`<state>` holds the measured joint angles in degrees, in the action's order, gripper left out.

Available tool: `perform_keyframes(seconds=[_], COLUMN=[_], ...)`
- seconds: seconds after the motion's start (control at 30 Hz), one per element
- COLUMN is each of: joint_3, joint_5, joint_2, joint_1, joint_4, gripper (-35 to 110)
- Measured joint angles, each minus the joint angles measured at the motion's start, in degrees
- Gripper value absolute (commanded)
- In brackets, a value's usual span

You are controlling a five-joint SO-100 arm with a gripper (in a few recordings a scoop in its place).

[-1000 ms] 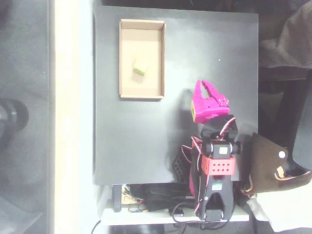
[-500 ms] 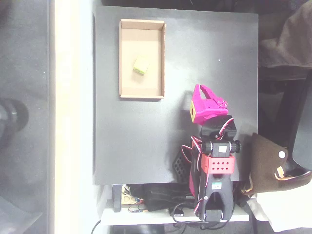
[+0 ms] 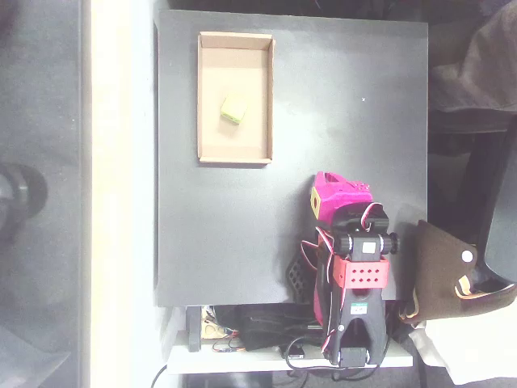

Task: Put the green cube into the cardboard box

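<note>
The small lime green cube (image 3: 233,109) lies on the floor of the tan cardboard box (image 3: 208,137), near its middle, at the upper left of the black mat in the overhead view. My magenta gripper (image 3: 333,183) is folded back close to the arm's base at the lower right, well away from the box. Its fingers are foreshortened under the wrist, so I cannot make out whether they stand apart. Nothing shows between them.
The black mat (image 3: 339,89) covers the table between box and arm. The arm's red and black base (image 3: 359,283) and cables sit at the mat's lower edge. A brown bag (image 3: 452,275) lies right of the base.
The gripper has drawn back toward the arm's base and tucked down, away from the box. The cube stayed in place inside the box and lies still.
</note>
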<state>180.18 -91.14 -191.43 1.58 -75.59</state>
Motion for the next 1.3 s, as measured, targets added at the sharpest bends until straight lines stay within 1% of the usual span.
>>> perform_keyframes(seconds=[0.2,0.47,0.63,1.3], joint_3=[0.00,0.00,-0.18,-0.18], joint_5=[-0.09,-0.35,3.96,4.13], joint_2=[0.00,0.00,-0.09,-0.09], joint_1=[0.00,0.00,0.00,0.18], joint_4=[-3.78,-3.96,-3.87,-3.78], gripper=[1,1,1,1])
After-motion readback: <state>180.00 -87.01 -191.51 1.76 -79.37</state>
